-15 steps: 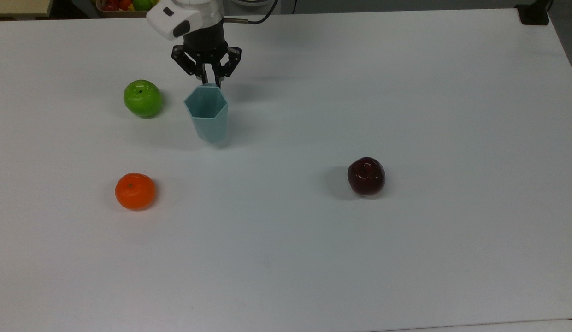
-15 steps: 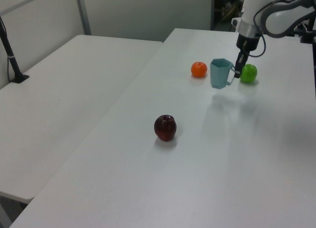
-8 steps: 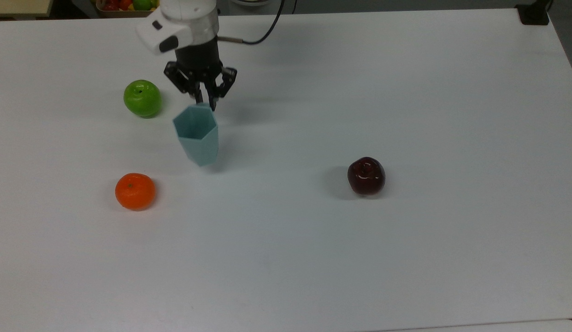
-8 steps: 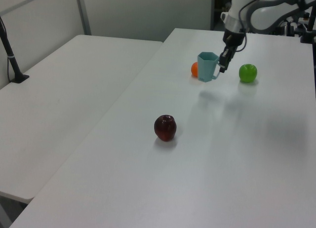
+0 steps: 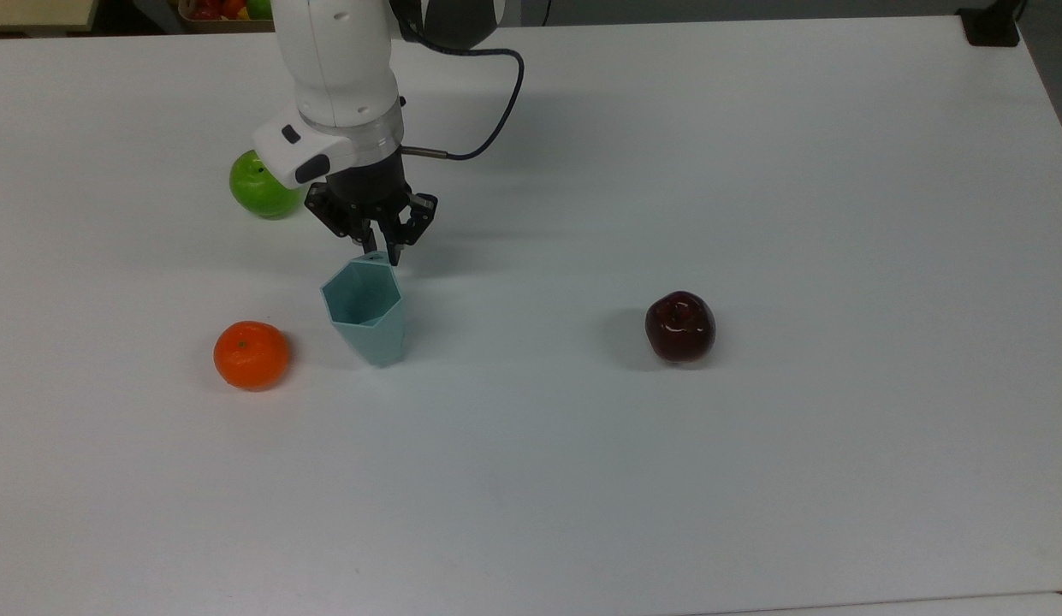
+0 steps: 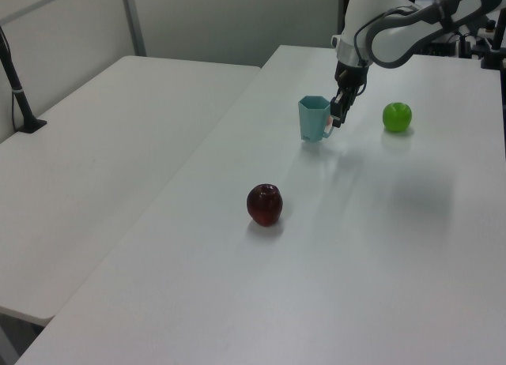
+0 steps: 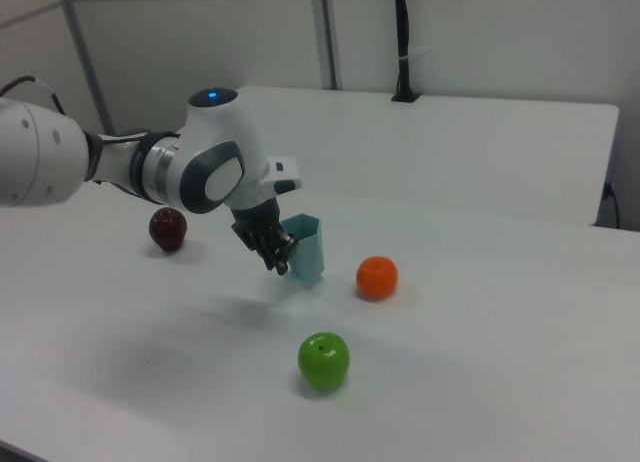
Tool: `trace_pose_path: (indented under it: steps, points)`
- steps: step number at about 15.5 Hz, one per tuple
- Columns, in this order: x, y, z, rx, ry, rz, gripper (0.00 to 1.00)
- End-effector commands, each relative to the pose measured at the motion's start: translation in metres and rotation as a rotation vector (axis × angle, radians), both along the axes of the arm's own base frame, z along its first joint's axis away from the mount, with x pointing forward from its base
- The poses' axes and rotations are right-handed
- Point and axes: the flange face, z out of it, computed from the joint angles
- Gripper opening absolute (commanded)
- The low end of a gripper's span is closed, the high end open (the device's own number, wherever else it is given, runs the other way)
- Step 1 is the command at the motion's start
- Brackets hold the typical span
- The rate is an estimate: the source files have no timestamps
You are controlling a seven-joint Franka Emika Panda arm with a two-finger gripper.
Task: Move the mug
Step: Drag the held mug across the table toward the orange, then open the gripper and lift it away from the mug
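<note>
A pale blue-green faceted mug (image 5: 364, 313) with a hexagonal rim is now held upright just above the white surface (image 5: 753, 470), lower in the top view than half a second ago, when it was level with the green apple (image 5: 257, 186). It has moved toward the orange fruit (image 5: 251, 354) and is now just to the top view's right of it, close but apart. In the left view, the mug (image 6: 314, 118) has shifted to the left view's left and hides the spot where the orange fruit was seen before.

The end effector (image 5: 378, 250) is at the mug's far rim in the top view, its dark fingers drawn together around the small handle, which shows in the left view beside the end effector (image 6: 335, 121). In the right view, the end effector (image 7: 281, 262) is against the side of the mug (image 7: 304, 248).

The white arm (image 5: 338, 77) comes down from the top edge of the top view, wrist pointing downward, partly covering the green apple. A black cable (image 5: 488, 137) loops from the wrist. A dark red apple (image 5: 680, 326) lies well apart, to the top view's right.
</note>
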Motion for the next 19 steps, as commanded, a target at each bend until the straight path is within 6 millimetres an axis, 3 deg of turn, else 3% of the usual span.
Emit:
trace_pose_path:
  steps: [1, 7, 11, 13, 17, 19]
  points:
    - [0.005, 0.003, 0.002, -0.021, -0.006, 0.009, 0.25]
    - [0.006, 0.008, -0.006, -0.039, 0.006, 0.031, 0.49]
    - [0.005, 0.012, 0.002, -0.04, -0.002, 0.035, 0.76]
    - [-0.001, 0.011, 0.016, -0.044, 0.01, 0.035, 0.84]
    - [-0.021, 0.004, 0.064, -0.062, 0.041, 0.028, 1.0]
    - [-0.033, 0.003, 0.092, -0.066, 0.041, 0.023, 1.0]
